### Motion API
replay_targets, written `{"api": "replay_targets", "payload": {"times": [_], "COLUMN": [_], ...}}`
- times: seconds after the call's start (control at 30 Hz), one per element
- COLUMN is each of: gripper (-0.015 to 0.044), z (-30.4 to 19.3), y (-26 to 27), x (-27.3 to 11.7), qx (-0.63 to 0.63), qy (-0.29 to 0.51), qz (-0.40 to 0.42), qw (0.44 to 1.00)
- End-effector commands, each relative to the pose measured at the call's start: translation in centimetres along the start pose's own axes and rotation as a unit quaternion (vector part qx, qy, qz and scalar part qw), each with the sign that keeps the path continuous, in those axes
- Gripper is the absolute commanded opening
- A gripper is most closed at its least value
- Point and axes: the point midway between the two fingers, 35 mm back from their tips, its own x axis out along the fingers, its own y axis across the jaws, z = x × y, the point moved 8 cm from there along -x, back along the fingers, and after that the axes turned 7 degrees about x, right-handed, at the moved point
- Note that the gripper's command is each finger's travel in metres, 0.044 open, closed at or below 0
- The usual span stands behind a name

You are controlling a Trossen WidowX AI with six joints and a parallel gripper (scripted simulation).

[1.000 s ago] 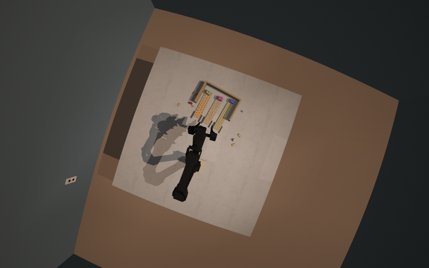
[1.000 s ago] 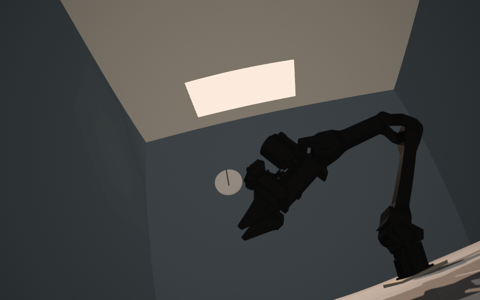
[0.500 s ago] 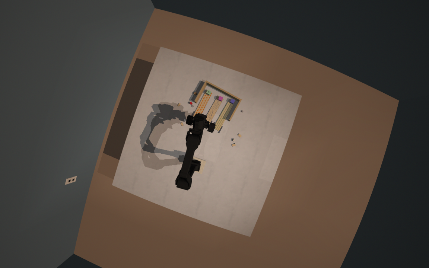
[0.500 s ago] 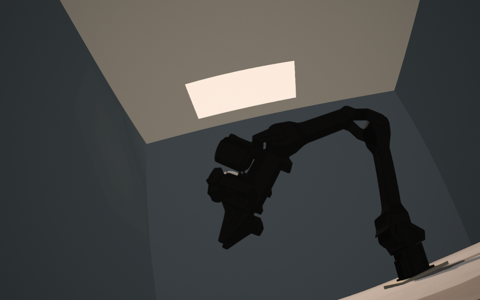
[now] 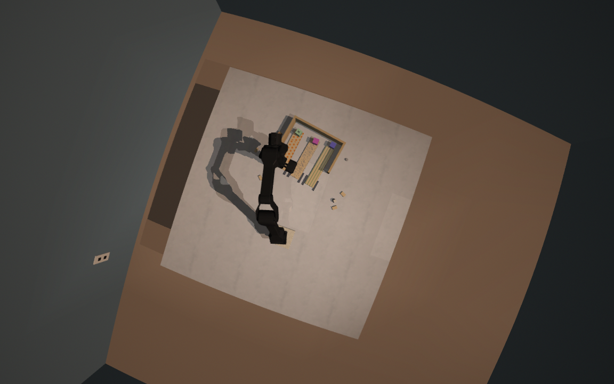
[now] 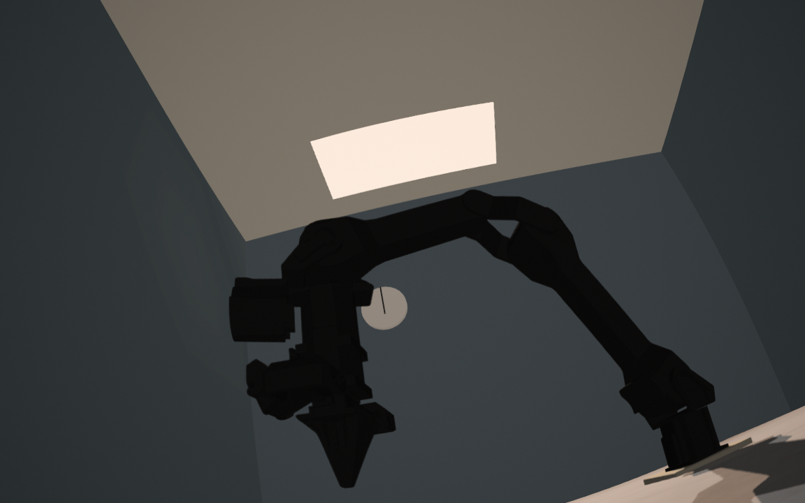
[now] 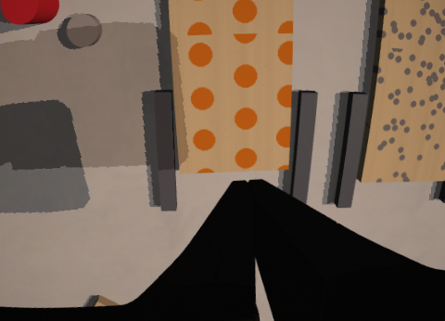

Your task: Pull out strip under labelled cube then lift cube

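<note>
Dark grey walls and a brown floor surround the pale worktop, where a black arm reaches from its base toward a low wooden frame open on the near side. Three strips lie side by side inside that frame: an orange-dotted strip, a grey-speckled strip to its right in the wrist view, and a striped strip farthest over. Grey guide rails flank the strip ends. At the far end of the orange-dotted strip sits the green labelled cube; a magenta cube and a purple cube sit on the other two. The claw points straight down, its fingers pressed together with nothing between them, the tips just at the near edge of the orange-dotted strip; whether they touch it cannot be told. Left of that strip in the wrist view lie a red cylinder and, just beside it, a small grey cylinder. A few small tan blocks lie scattered well apart from the frame
</note>
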Motion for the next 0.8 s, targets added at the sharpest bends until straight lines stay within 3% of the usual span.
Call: {"api": "replay_targets", "payload": {"times": [0.0,0.77], "gripper": [0.0000,0.0000], "z": [0.2,0.4], "y": [0.6,0.5], "x": [0.5,4.0], "qx": [0.007,0.007], "qy": [0.016,0.015], "qz": [-0.014,-0.014], "qw": [1.000,1.000]}}
